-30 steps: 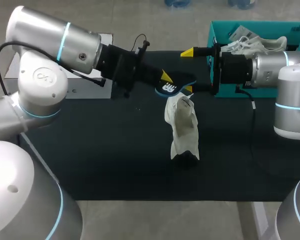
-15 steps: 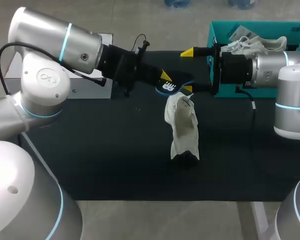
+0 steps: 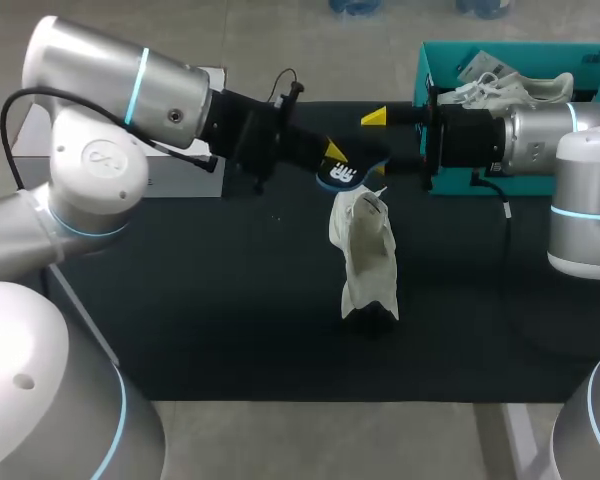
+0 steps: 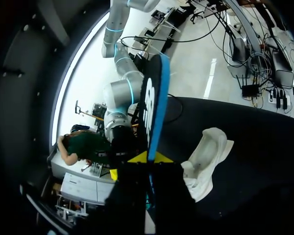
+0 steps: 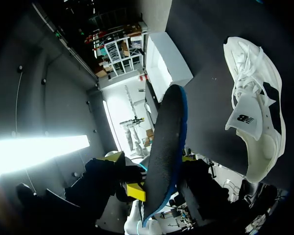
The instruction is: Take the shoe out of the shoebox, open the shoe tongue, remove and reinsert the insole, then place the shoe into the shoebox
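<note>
While it hangs aloft, insole [image 3: 345,173]: gripped by left pincer [image 3: 334,162], just above shoe [image 3: 365,250] opening.
Right pincer [image 3: 380,148]: wide, straddling insole's free end.
Shoe: on worktop [image 3: 180,300], long axis toward near edge.

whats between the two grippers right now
The blue-edged insole, held up off the table. The left gripper is shut on one end, and the right gripper faces the other end. The head view shows it most clearly.

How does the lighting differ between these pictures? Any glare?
Left wrist view: white glare behind the insole, left gripper in shadow. Right wrist view: white glare beside the shadowed right gripper, shoe well lit. Head view: even light.
</note>
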`<state>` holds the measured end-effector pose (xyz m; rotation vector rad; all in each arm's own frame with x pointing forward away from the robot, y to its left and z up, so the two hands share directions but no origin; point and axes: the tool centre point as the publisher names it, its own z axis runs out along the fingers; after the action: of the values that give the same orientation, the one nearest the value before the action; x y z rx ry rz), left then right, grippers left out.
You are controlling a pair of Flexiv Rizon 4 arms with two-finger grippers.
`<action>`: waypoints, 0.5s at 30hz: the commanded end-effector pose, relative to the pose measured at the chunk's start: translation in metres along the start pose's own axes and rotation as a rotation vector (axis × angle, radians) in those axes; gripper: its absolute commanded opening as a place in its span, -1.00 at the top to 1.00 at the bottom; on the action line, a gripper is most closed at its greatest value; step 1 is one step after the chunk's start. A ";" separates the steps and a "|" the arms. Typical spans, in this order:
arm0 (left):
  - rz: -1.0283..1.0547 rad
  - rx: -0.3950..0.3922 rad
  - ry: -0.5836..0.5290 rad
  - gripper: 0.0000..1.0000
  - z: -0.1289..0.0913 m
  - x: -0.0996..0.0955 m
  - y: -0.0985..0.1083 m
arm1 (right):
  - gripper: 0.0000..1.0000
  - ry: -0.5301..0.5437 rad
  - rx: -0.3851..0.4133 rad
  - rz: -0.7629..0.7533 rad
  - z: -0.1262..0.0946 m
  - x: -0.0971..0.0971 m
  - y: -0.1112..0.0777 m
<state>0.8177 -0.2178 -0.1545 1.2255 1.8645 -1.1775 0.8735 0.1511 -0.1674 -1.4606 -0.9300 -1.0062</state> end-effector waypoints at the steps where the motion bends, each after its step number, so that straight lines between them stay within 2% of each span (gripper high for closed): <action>1: 0.000 -0.006 -0.005 1.00 0.005 -0.001 0.001 | 1.00 0.000 -0.002 0.000 0.001 0.000 0.000; 15: 0.004 -0.026 -0.025 1.00 0.001 0.001 0.004 | 1.00 0.000 -0.002 0.000 0.001 0.000 0.000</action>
<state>0.8229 -0.2189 -0.1554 1.2002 1.8555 -1.1611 0.8737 0.1510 -0.1676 -1.4609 -0.9300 -1.0063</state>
